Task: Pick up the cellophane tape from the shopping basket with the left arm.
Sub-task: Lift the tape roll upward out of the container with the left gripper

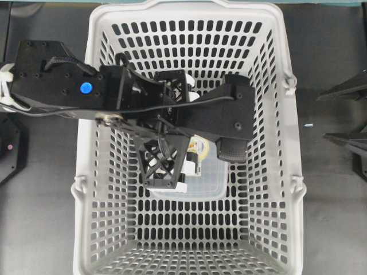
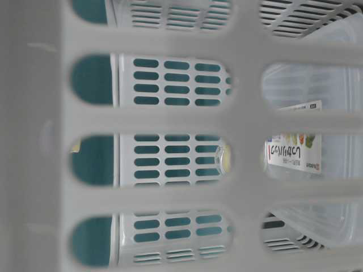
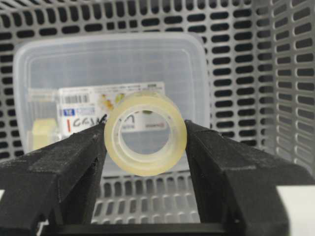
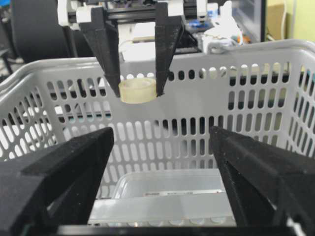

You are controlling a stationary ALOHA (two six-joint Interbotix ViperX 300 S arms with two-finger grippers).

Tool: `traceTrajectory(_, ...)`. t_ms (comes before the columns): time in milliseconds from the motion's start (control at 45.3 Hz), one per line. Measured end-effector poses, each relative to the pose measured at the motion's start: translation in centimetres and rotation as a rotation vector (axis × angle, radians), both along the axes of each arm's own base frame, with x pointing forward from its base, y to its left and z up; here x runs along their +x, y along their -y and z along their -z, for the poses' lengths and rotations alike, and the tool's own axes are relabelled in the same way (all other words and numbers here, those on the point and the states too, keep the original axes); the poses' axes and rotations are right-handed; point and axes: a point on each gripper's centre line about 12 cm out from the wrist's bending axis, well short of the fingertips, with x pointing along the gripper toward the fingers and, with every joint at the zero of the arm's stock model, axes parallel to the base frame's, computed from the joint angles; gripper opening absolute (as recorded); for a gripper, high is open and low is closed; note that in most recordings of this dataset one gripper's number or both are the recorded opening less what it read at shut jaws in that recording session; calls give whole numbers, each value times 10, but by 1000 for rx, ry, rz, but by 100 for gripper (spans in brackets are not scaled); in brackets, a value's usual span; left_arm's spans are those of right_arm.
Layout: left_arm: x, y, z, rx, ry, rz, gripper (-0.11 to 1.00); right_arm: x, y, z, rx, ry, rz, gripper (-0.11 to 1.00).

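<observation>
My left gripper (image 3: pixel 145 136) is shut on the cellophane tape (image 3: pixel 145 133), a small pale-yellow translucent roll held flat between the two black fingers. The right wrist view shows the left gripper (image 4: pixel 138 84) pointing down with the tape (image 4: pixel 138 91) lifted near the rim height of the shopping basket (image 4: pixel 246 98). From overhead the left arm (image 1: pixel 86 89) reaches over the light-grey basket (image 1: pixel 86 132), and the tape (image 1: pixel 199 147) shows only partly below it. My right gripper (image 4: pixel 161 142) is open and empty, outside the basket's right wall (image 1: pixel 322 116).
A clear lidded box with a fruit-picture label (image 3: pixel 108 69) lies on the basket floor under the tape; it also shows in the right wrist view (image 4: pixel 167 196) and the table-level view (image 2: pixel 306 147). Slotted basket walls (image 3: pixel 236 59) surround the left gripper.
</observation>
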Motion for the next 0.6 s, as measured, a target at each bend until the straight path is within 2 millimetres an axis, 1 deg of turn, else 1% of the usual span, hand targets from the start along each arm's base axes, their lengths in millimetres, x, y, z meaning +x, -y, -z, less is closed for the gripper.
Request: traceTrajectory(596, 0, 1, 3, 2, -9, 3, 50, 0, 0, 0, 0, 0, -2, 77)
